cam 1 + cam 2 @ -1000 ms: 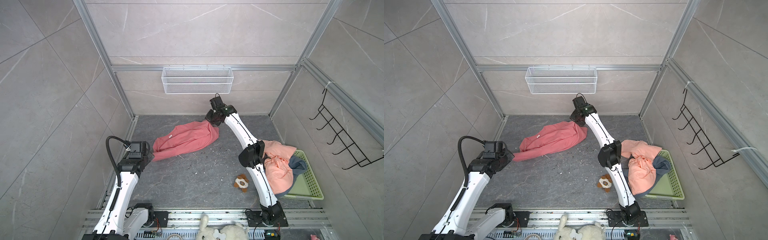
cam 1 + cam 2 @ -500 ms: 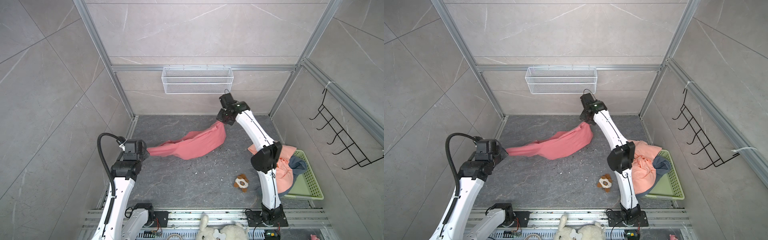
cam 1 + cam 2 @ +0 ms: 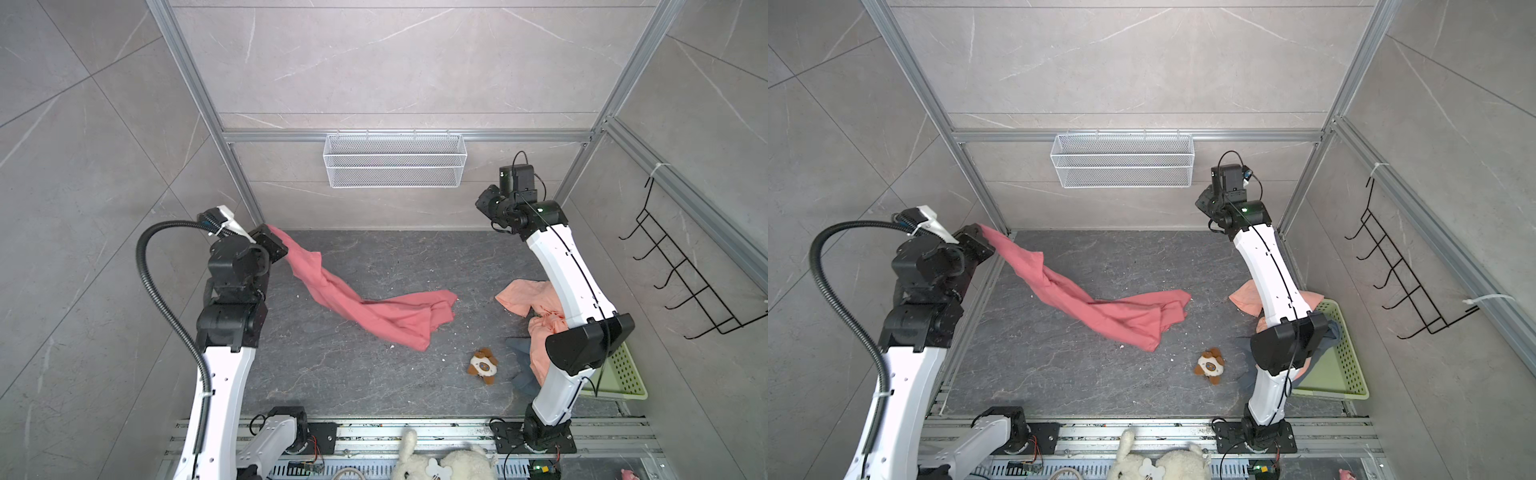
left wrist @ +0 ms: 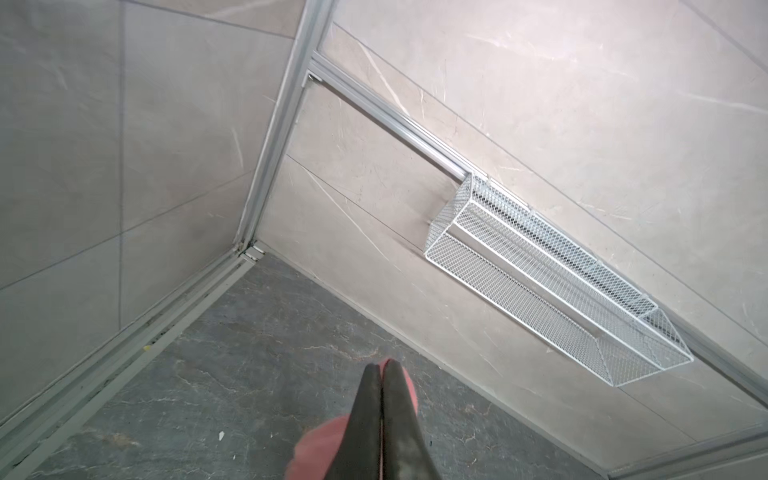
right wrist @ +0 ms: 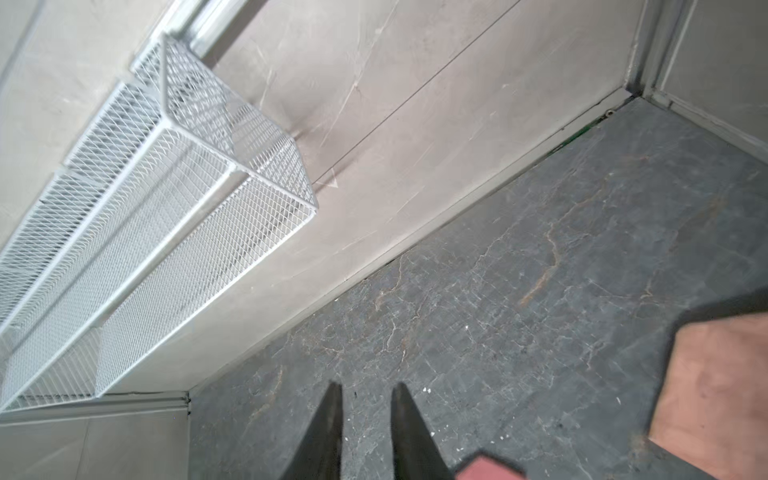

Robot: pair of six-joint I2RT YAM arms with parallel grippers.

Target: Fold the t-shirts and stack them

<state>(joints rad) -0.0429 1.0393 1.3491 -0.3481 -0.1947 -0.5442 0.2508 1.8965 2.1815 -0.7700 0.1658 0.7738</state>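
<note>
Left wrist: tool (image 4: pixel 381 365) on t-shirt (image 4: pixel 318 446) edge

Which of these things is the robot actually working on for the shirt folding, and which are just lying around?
Part of the job: coral-red t-shirt.

Just lying about: peach t-shirt, blue-grey t-shirt, brown-and-white plush toy, green basket, white wire basket on the wall, white plush toys at the front edge.

Plush toy (image 3: pixel 483 365), perhaps a dog, lies near the green basket (image 3: pixel 628 374).
</note>
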